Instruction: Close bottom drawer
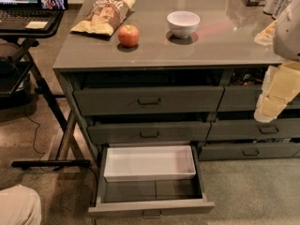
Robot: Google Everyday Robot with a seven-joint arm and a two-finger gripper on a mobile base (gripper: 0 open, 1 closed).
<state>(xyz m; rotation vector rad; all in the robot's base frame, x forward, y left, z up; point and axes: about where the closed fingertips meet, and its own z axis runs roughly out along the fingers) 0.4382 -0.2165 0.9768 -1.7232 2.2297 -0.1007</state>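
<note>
The bottom drawer (150, 206) of the left stack is pulled far out over the floor. It is wide, shallow and grey, with a small dark handle (152, 214) on its slim front. A long white tray insert (149, 163) sits in its back half. My gripper (268, 108) hangs at the right edge of the view, cream-coloured, in front of the right drawer stack. It is well above and to the right of the open drawer and touches nothing of it.
Two taller grey drawer fronts (149, 101) sit above the open drawer, slightly ajar. Narrower drawers (251, 150) stand to the right. The countertop holds a chip bag (104, 14), an apple (128, 35) and a white bowl (183, 23). A laptop stand (28, 20) with a floor bar (51, 163) stands left.
</note>
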